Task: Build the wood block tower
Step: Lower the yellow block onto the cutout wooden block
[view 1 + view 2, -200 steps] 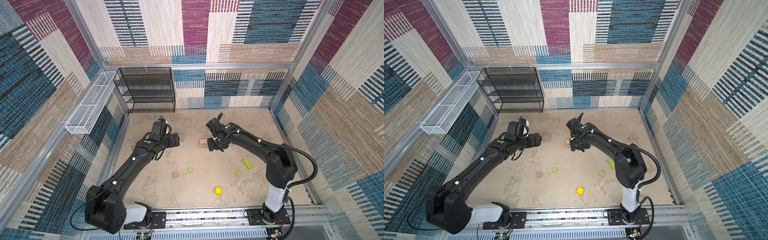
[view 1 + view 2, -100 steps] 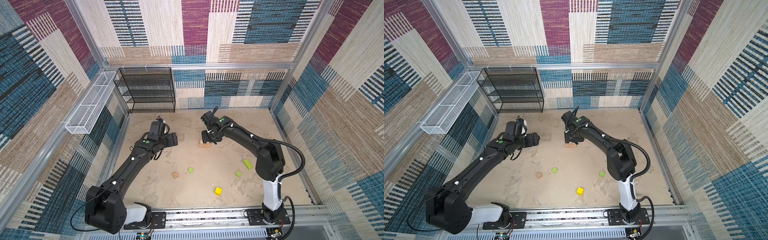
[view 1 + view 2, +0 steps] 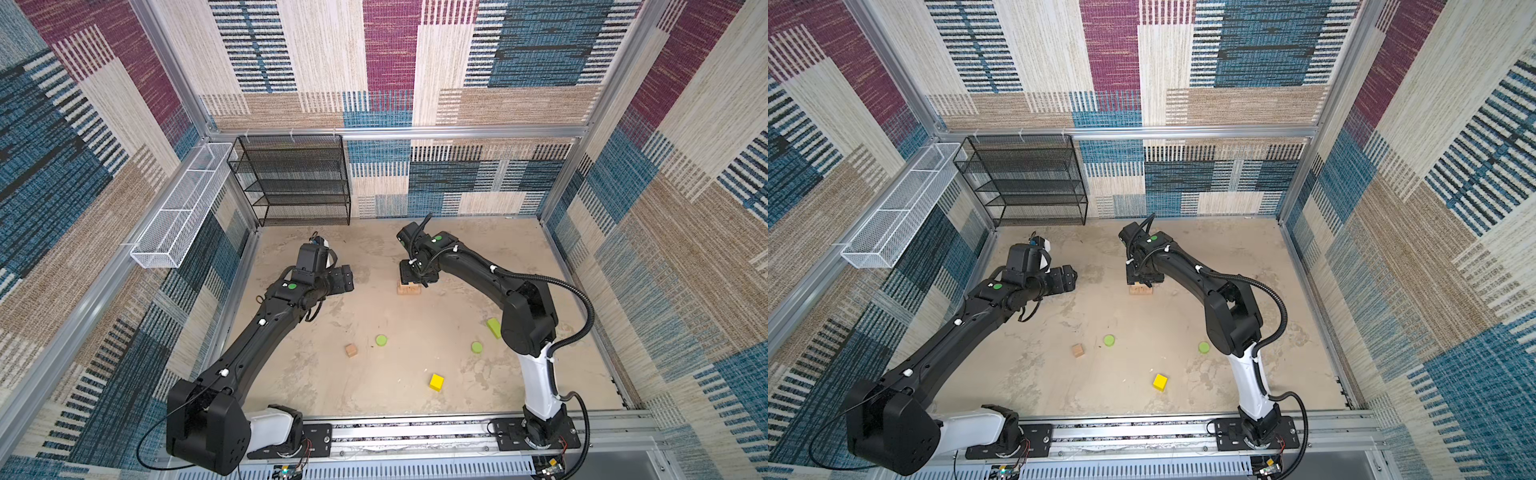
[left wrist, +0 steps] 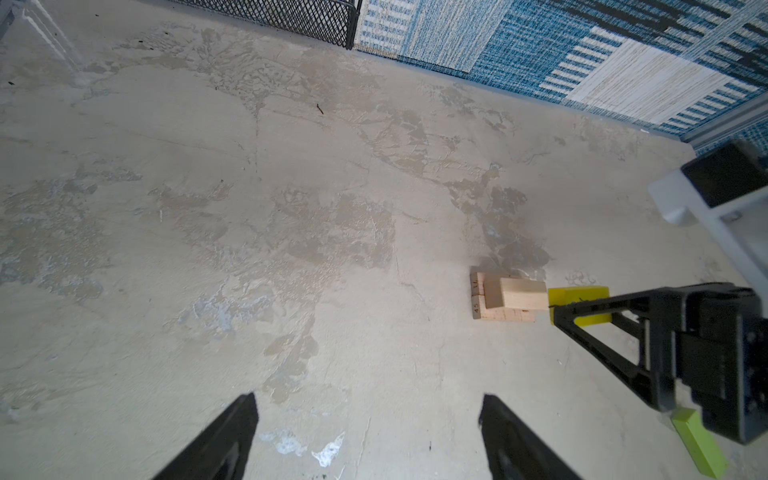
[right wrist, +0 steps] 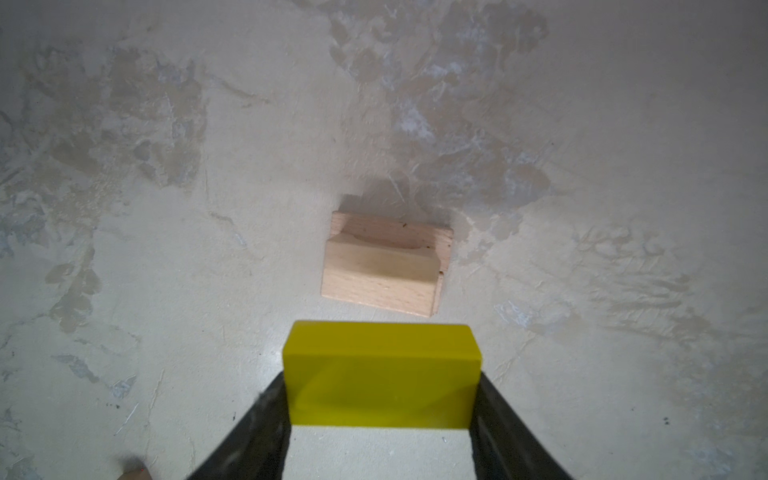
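Over the stack of tan wooden bars (image 3: pixel 409 288) at mid-table, the right gripper (image 5: pixel 381 386) has swung in from beside it over the last second and now hangs just above, jaws clamped on the yellow wooden bar (image 5: pixel 381 376). The bar doesn't look seated yet, so set-down is probably next. Meanwhile the left gripper (image 4: pixel 369 400) has barely moved, jaws wide apart and empty, while the tan wooden cube (image 3: pixel 351 350), yellow wooden cube (image 3: pixel 436 382), lime green wooden bar (image 3: pixel 493 327) and two lime green wooden discs (image 3: pixel 381 340) lie loose nearer the bases: tower's still early.
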